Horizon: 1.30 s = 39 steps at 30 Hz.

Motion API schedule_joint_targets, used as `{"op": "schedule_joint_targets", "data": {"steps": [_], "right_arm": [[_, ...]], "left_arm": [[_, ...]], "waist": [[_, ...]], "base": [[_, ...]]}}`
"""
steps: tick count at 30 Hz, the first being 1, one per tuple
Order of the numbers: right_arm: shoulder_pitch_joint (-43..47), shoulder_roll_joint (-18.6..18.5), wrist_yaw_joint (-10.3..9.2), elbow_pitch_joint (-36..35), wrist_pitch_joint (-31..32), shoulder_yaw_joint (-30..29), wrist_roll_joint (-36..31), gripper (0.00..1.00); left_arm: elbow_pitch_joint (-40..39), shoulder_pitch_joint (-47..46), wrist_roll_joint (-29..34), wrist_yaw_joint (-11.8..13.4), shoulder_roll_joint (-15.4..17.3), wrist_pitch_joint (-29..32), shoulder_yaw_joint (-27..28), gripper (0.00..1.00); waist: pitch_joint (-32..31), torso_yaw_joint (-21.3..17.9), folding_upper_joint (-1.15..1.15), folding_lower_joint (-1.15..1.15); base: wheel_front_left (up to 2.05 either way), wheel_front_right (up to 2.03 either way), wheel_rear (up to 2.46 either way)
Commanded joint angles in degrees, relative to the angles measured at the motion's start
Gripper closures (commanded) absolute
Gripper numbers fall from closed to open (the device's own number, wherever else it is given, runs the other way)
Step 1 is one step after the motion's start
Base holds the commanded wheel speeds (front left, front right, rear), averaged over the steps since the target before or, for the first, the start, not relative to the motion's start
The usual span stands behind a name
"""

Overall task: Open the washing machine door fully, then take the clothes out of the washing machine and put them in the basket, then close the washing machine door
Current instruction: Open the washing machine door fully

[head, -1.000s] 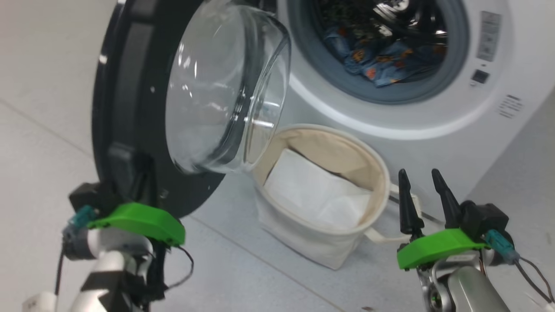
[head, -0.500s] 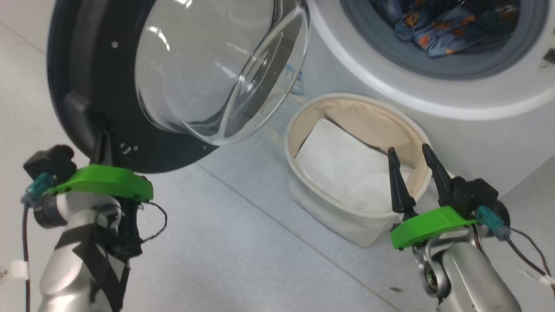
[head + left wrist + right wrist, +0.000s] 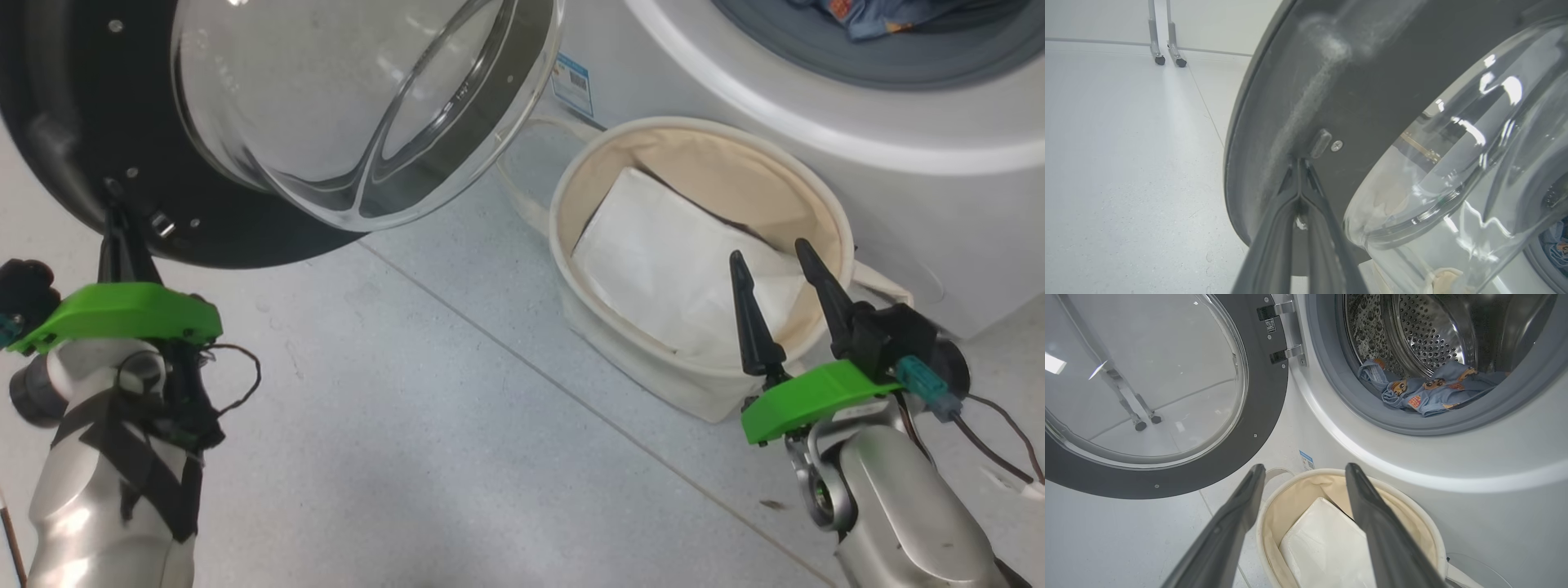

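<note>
Door (image 3: 245,245) stands wide open; left end effector (image 3: 118,237) is pressed together, tips against its black rim. Clothes (image 3: 1425,396) lie in the washer (image 3: 816,139) drum (none in the basket). Right end effector (image 3: 771,251) hangs spread above the basket (image 3: 637,367), on the floor at the washer's front. Unloading and closing remain.

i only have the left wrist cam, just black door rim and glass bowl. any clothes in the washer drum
Observer: Yes, light-blue printed clothes lie at the front of the perforated steel drum of the white washing machine.
Operator: whats in the basket
Observer: The round cream canvas basket holds a white folded sheet and none of the blue clothes.
Operator: and the right gripper
Observer: The right gripper is open and empty, its fingers showing over the basket in the head view.
</note>
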Motion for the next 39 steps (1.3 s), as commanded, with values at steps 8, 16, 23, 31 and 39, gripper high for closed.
{"op": "schedule_joint_targets", "data": {"steps": [8, 16, 23, 31, 39], "right_arm": [[-0.45, 0.74, 0.06, -2.04, -0.70, 0.33, 0.20, 0.00], [4.08, 3.24, 0.06, -3.67, -0.70, -2.84, 0.53, 0.00], [7.59, 5.16, 0.06, -4.46, -0.70, -4.09, 0.84, 0.00], [9.85, 6.24, 0.06, -4.86, -0.70, -3.44, 1.02, 0.00], [10.48, 6.57, 0.06, -4.97, -0.70, -3.28, 1.49, 0.00]], "left_arm": [[3.14, -4.62, 2.65, -3.64, 2.10, -0.67, 4.05, 1.00], [5.05, -1.66, 7.60, -6.91, 1.09, -0.68, 4.13, 0.00], [1.11, 5.19, 10.26, -7.17, 2.34, -0.68, 4.42, 0.00], [-12.23, 17.36, 13.23, -9.20, 5.33, -0.61, 2.12, 0.00], [-21.35, 23.83, 11.53, -9.56, 6.72, 2.16, 2.73, 0.00]], "waist": [[-1.77, -0.34, 0.00, 0.00], [-8.38, -2.77, 0.00, 0.00], [-14.78, -9.23, 0.00, 0.00], [-18.63, -19.52, 0.00, 0.00], [-19.36, -27.58, 0.00, 0.00]], "base": [[0.00, 0.00, 0.00], [0.00, 0.00, 0.00], [0.00, 0.00, 0.00], [0.00, 0.00, 0.00], [0.00, 0.00, 0.00]]}}
